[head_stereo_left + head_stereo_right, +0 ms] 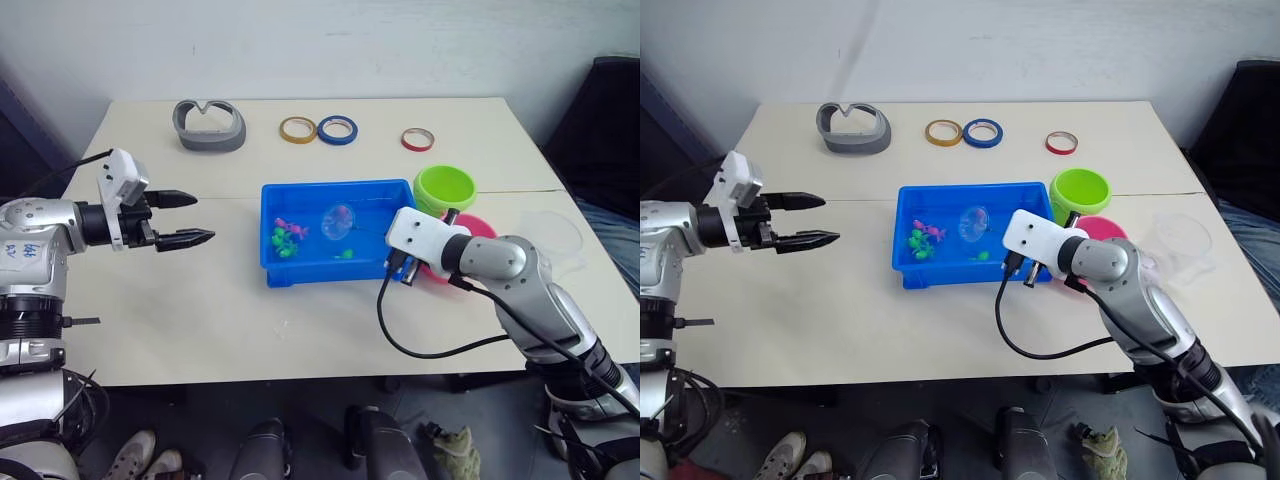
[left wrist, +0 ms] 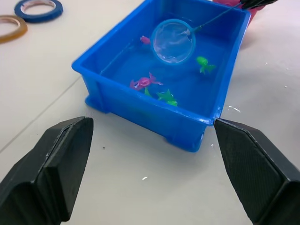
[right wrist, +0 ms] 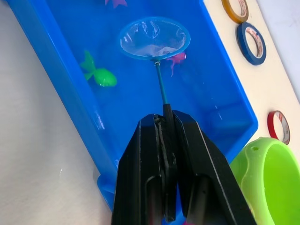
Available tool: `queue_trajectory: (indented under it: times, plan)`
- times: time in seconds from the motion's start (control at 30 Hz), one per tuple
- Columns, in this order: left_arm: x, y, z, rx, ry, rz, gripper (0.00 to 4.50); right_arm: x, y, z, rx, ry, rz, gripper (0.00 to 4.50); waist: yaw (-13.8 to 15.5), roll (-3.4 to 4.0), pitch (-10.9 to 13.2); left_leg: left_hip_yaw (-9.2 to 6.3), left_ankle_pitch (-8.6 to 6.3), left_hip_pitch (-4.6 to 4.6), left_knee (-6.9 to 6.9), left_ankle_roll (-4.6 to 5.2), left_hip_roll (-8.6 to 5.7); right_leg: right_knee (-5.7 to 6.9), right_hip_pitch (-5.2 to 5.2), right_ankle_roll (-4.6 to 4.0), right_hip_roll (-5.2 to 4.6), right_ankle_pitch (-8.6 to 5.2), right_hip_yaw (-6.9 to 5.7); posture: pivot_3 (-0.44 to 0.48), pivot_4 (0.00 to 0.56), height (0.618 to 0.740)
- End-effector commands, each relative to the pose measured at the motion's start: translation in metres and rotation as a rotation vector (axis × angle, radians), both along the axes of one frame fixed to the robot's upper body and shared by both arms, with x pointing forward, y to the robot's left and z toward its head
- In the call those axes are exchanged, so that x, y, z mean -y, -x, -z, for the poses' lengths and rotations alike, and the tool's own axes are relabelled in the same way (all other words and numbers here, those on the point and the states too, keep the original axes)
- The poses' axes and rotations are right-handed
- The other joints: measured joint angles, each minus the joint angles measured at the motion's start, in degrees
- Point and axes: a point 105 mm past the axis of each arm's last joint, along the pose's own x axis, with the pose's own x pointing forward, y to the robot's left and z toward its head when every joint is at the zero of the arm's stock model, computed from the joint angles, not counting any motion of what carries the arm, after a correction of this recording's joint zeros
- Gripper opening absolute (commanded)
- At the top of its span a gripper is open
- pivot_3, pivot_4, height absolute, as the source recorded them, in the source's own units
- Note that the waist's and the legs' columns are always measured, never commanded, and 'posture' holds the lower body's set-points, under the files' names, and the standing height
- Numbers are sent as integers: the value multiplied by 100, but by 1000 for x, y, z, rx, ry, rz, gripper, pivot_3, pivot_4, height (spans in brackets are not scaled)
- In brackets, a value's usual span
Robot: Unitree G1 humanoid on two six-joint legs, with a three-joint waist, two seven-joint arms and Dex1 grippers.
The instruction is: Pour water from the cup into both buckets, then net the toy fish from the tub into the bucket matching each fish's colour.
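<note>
Right gripper (image 3: 164,140): clenched on the thin dark handle of the net (image 3: 154,37), fingers pinched flat either side of the stick. Hoop held out over the middle of the tub (image 1: 300,277), above or just at the water, apparently empty. A pink fish (image 3: 177,58) just beside the rim of the hoop, partly under it; a green fish (image 3: 99,76) a little off toward the tub's near wall; more pink and green fish (image 1: 288,238) clustered at the tub's left end.

Best way to take this step, judging by the layout: tilt the hoop's leading edge down, slide it beneath the nearest pink fish, then lift slowly and level so nothing slips back over the rim. Worth keeping a firm pinch on the stick, since a thin handle may twist between flat fingers. Short carry afterward: pink bucket (image 1: 478,227) just beside the tub's right end, behind the right forearm; green bucket (image 1: 445,187) touching or almost touching it on the far side.

Left gripper (image 1: 172,220): released, fingers spread wide, hovering over bare counter (image 1: 200,320) well to the left of the tub, holding nothing. Clear cup (image 1: 1180,238) standing at the right edge of the counter, beyond the buckets.
</note>
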Motion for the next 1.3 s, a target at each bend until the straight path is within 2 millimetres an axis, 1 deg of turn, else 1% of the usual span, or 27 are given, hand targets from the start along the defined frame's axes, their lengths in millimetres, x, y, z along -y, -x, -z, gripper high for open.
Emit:
queue_trajectory:
  times: [0.03, 0.13, 0.37, 0.83, 1.0, 1.3]
  plan:
    - [-2, 3, -12, 63, 1, -5, 4469, -6, -3, -12, 56, 8, -3, 0, 4, 0, 0, -1, 0, -1, 0, 0, 1, 0, 0, 0, 0, 0, -1, 0, 150, 713]
    - [-2, 4, -8, 59, -3, -9, 4469, -11, -4, -8, 50, 10, -2, 0, -4, 0, 0, 0, -1, 1, 0, 0, 1, 0, 0, 0, 0, 0, 1, 0, 150, 713]
    - [-1, 6, -12, 65, -1, -11, 4469, -30, -6, -2, 28, -23, -27, 0, -4, 0, 0, -1, -1, -1, 0, -1, 1, 0, -1, 0, 0, 0, 0, 0, 150, 713]
    - [4, 12, -13, 69, 15, -12, 4469, -58, -11, 15, -23, -52, -48, 0, -17, 0, 0, -1, -2, -1, -2, -3, 2, 0, -2, -2, -1, -1, 1, 0, 150, 713]
    - [4, 15, -12, 67, 20, -17, 4469, -66, -17, 10, -33, -131, -30, 0, -53, 0, 0, -3, -2, -1, -4, -4, 4, 1, -3, -4, -1, -2, 3, 0, 150, 713]
    - [6, 16, -12, 66, 28, -19, 4469, -72, -18, -7, -52, -258, -16, 0, -126, 0, 0, -7, -3, -2, -6, -6, 3, -1, -3, -4, -3, -2, 10, 0, 150, 713]
